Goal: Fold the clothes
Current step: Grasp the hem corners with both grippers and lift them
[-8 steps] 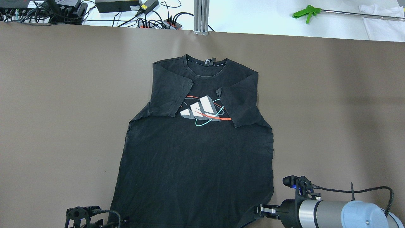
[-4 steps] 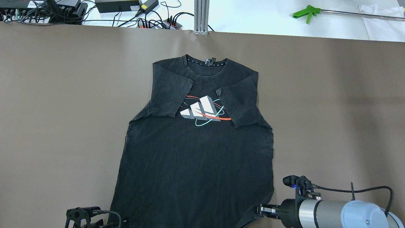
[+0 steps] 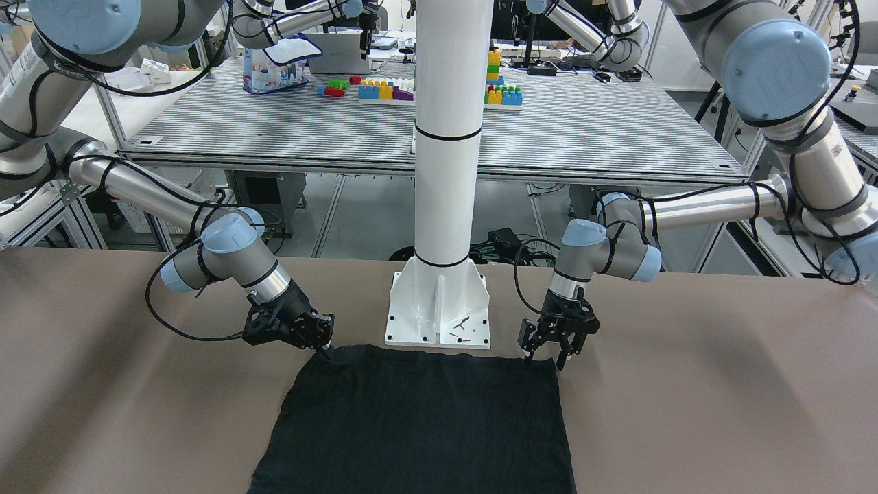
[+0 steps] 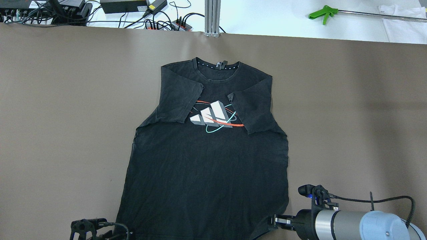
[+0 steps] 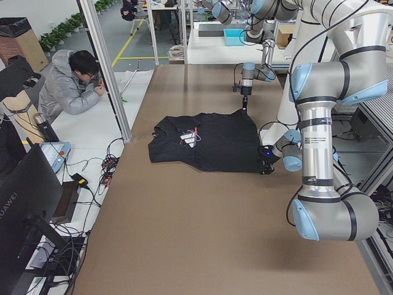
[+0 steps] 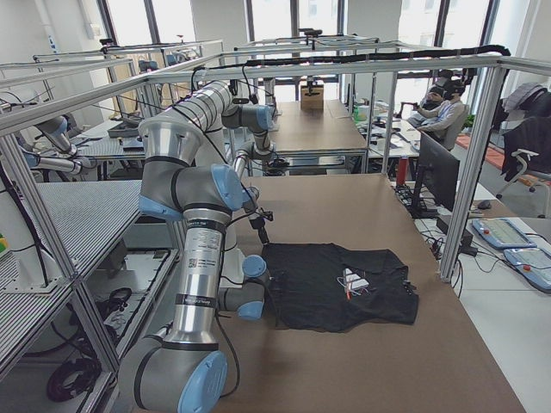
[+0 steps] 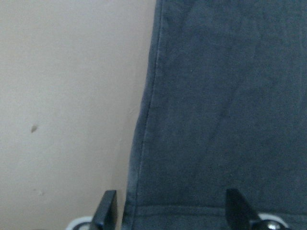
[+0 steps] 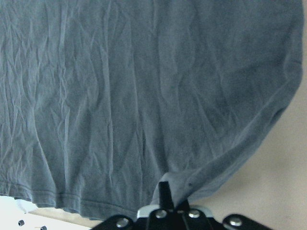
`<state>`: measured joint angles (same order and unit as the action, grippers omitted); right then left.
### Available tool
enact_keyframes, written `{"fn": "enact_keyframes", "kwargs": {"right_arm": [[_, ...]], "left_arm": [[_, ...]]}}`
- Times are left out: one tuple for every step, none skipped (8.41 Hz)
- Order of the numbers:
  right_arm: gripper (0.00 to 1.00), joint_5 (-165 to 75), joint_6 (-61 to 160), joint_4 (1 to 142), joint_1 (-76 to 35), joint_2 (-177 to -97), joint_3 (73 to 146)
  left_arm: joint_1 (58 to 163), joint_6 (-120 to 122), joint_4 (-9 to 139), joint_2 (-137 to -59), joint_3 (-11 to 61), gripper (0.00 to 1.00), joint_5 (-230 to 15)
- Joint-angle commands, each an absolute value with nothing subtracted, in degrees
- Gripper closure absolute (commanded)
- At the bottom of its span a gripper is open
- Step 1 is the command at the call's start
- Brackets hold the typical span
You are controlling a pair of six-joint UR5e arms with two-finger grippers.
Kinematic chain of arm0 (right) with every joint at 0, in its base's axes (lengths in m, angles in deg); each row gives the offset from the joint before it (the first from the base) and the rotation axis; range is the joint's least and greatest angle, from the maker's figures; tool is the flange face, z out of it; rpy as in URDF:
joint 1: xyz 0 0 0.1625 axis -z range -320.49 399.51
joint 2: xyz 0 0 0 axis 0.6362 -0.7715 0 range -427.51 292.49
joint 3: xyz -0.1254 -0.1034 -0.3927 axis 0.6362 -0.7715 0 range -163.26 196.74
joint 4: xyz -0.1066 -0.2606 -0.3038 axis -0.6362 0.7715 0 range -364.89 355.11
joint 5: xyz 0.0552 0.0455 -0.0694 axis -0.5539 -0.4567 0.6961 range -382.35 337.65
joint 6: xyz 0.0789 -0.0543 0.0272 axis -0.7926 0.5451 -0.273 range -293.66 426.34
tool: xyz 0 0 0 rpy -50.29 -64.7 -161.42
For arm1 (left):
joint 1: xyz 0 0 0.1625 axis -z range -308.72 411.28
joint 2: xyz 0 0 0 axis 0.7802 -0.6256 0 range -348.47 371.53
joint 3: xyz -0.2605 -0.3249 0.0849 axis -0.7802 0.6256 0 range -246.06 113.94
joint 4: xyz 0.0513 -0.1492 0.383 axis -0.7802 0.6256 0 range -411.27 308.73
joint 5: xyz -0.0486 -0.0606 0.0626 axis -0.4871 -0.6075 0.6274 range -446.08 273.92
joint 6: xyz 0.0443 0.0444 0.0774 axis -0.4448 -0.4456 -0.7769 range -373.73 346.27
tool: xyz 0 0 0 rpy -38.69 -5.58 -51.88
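T-shirt [image 4: 206, 166], black, lies flat and face up on the brown desk [image 4: 66, 100]. Its hem runs just beside the white pillar's base plate [image 3: 439, 322] and its collar [image 4: 217, 65] is at the end farthest from that plate. Both short sleeves [image 4: 176, 96] are turned in over the chest, partly covering the white, red and teal print [image 4: 213, 116].

The left gripper [image 3: 545, 360] stands down at the hem corner on the robot's left of the base plate. Its jaws are apart, one on bare desk and one over cloth (the wrist camera shows the shirt's side edge running between the two fingertips [image 7: 109, 211]).

The right gripper [image 3: 324, 350] is at the opposite hem corner, tilted low, with its jaws clamped on a small pinch of fabric that puckers up at the tip.
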<state>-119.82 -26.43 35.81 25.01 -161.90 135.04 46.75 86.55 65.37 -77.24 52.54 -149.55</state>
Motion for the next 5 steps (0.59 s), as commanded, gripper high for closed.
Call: {"fn": "enact_keyframes", "kwargs": {"right_arm": [[1.0, -119.8, -26.4, 35.8, 25.0, -161.9, 135.0], [1.0, -119.8, -26.4, 35.8, 25.0, -161.9, 135.0], [1.0, -119.9, -26.4, 35.8, 25.1, -161.8, 135.0], [1.0, -119.9, -26.4, 35.8, 25.1, -161.8, 135.0], [1.0, -120.0, -26.4, 35.8, 25.1, -161.8, 135.1]], "left_arm": [[46.7, 86.6, 65.4, -77.3, 52.4, 1.0, -149.4], [46.8, 86.6, 65.4, -77.3, 52.5, 1.0, -149.5], [46.9, 86.6, 65.4, -77.2, 53.3, 1.0, -149.5], [47.1, 86.6, 65.4, -76.9, 54.1, 1.0, -149.8], [47.1, 86.6, 65.4, -76.8, 55.0, 1.0, -149.9]]}}
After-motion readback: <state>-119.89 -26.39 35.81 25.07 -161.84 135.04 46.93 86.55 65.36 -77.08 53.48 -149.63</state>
